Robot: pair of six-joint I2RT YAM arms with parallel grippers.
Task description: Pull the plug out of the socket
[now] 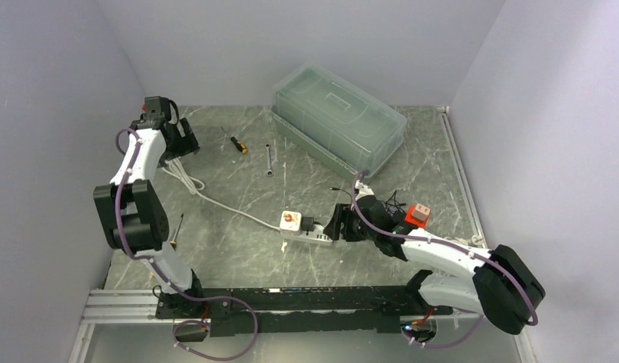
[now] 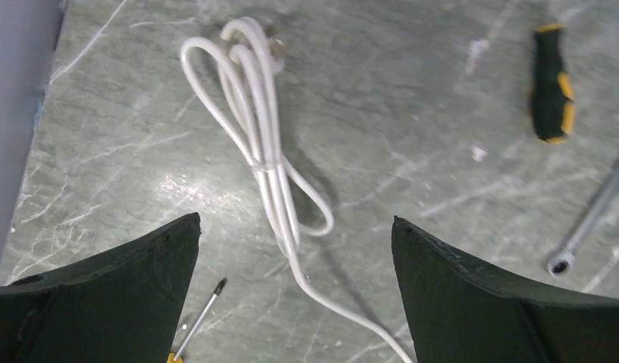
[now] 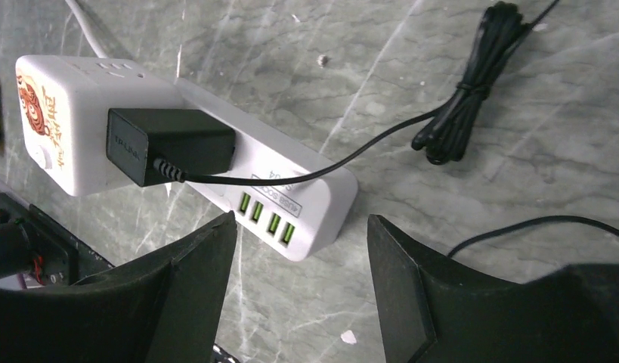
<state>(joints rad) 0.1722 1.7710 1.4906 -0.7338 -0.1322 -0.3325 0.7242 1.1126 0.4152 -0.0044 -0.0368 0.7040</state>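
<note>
The white socket strip [image 1: 302, 229] [image 3: 306, 204] lies mid-table. A black plug [image 1: 309, 224] [image 3: 170, 144] sits in its block end, its thin black cord [image 3: 366, 147] running off to a bundle [image 3: 472, 83]. My right gripper [image 1: 338, 223] [image 3: 300, 219] hovers at the strip's USB end, open, nothing between its fingers and apart from the plug. My left gripper [image 1: 181, 144] [image 2: 296, 221] is far back left, wide open above the strip's coiled white cable [image 2: 261, 113] [image 1: 187, 178], holding nothing.
A clear lidded box [image 1: 340, 121] stands at the back. A black-and-yellow screwdriver [image 1: 236, 144] [image 2: 552, 83] and a wrench [image 1: 269, 160] [image 2: 586, 227] lie near it. A thin screwdriver [image 1: 175, 231] [image 2: 200, 318] lies left. A red block [image 1: 417, 215] sits just behind my right forearm.
</note>
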